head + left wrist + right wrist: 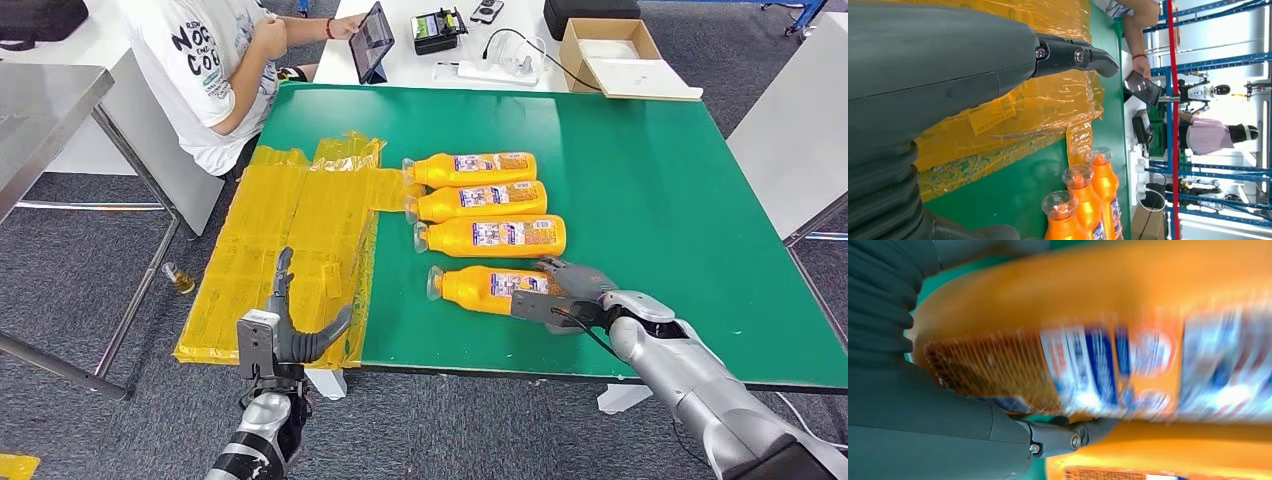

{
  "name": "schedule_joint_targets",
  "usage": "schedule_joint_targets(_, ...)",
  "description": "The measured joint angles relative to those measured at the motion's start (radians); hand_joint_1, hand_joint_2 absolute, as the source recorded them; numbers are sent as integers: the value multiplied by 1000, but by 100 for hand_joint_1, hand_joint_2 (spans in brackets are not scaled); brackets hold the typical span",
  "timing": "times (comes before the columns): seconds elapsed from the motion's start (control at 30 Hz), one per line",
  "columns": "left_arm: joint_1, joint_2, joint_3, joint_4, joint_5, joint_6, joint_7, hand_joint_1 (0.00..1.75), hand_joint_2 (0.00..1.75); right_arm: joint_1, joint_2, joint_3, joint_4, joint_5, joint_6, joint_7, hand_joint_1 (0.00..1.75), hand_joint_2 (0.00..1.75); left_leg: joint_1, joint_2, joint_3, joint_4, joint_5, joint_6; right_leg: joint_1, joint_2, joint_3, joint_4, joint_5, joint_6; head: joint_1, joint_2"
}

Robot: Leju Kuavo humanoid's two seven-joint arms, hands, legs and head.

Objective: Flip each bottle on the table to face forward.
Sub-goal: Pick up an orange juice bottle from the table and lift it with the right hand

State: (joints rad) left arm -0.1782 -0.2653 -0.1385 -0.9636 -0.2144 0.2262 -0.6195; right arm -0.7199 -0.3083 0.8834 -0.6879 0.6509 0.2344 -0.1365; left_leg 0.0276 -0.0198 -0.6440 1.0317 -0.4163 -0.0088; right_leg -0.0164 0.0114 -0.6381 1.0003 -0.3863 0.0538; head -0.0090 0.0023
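Green table [660, 190], wide, with yellow film [290, 250] spread over its left end and hanging past the near edge. Four orange bottles in a row near the middle, all lying flat, caps pointing left toward the film, labels up: far bottle [478, 168], second bottle [485, 201] touching it, third bottle [495, 236] just beside, near bottle [490, 287] set slightly apart and closest to the table's front edge. Right hand [562, 293] at the base end of the near bottle, fingers along its far side and thumb along its near side, clamped on it; in the right wrist view, blurred orange body and label right against the palm, thumb [1068, 436] across from the fingers, another orange bottle just beyond. Left hand [290, 325] raised off the front-left corner of the table, above the film's edge, well apart from every bottle, fingers spread and holding nothing; in the left wrist view, three clear caps ahead past the film. Seated person [215, 70] at the far left corner, tablet [372, 42] in hand on a white table.
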Motion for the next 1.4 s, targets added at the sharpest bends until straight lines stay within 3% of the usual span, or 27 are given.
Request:
schedule_joint_targets(0.17,-4,-2,0,8,13,-1,-3,0,175,-29,23,36,52,13,-1,3,172,175,0,0,3,0,0,0,0,0,3,0,0,0,0,0)
schedule_joint_targets(0.47,-16,-11,1,21,25,-3,-12,0,175,-48,60,69,103,19,-29,4,175,175,0,2,8,0,-1,-1,0,1,6,0,0,0,0,0)
schedule_joint_targets(0.63,-13,-12,1,18,31,-8,-13,0,175,-2,61,51,77,-22,-177,-51,175,175,0,3,8,0,-1,-1,1,1,7,0,0,-1,0,0)
schedule_joint_targets(0.8,11,-11,2,-21,41,-31,0,0,175,215,88,-125,-162,-25,-463,-153,175,175,2,-1,3,0,-1,-1,2,0,5,0,0,-1,0,0)
schedule_joint_targets(0.93,20,-11,0,-49,51,-40,11,0,175,333,135,-278,-352,12,-512,-169,175,175,3,-1,-1,0,-1,-2,3,-1,0,0,-1,-1,-1,0)
schedule_joint_targets(1.13,35,-10,-6,-87,114,-70,17,0,175,460,236,-486,-586,-83,-730,-364,175,175,2,-1,-3,0,-1,-2,2,-1,-2,0,-1,-1,-1,0)
schedule_joint_targets(1.4,35,-5,-24,-152,223,-124,53,0,175,561,329,-623,-808,-161,-852,-467,175,175,2,-1,-3,0,-2,-2,2,0,-3,0,-1,-1,-1,0)
